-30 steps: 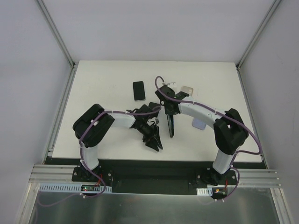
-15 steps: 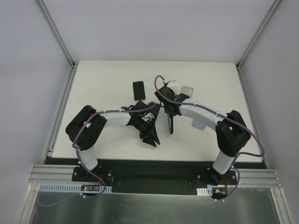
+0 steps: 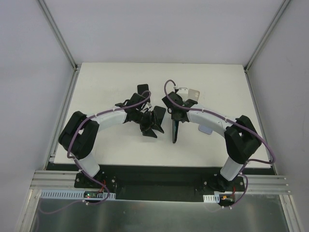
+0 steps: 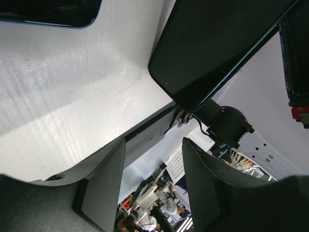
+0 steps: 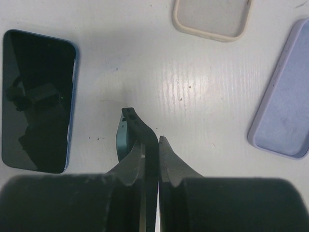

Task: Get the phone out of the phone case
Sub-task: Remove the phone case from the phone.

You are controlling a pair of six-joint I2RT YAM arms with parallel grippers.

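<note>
Left arm has swung farther from its base since 1 s ago. Top view: left gripper (image 3: 153,122) is just beside the cased phone (image 3: 175,133), which the right gripper (image 3: 175,119) holds on edge above the table (image 3: 111,140). Left wrist: fingers (image 4: 104,186) apart, nothing between them, cased phone ahead. Right wrist: fingers clamped on the cased phone's edge; bare phone (image 5: 38,101), beige case (image 5: 212,21) and lavender case (image 5: 285,116) lie flat.
</note>
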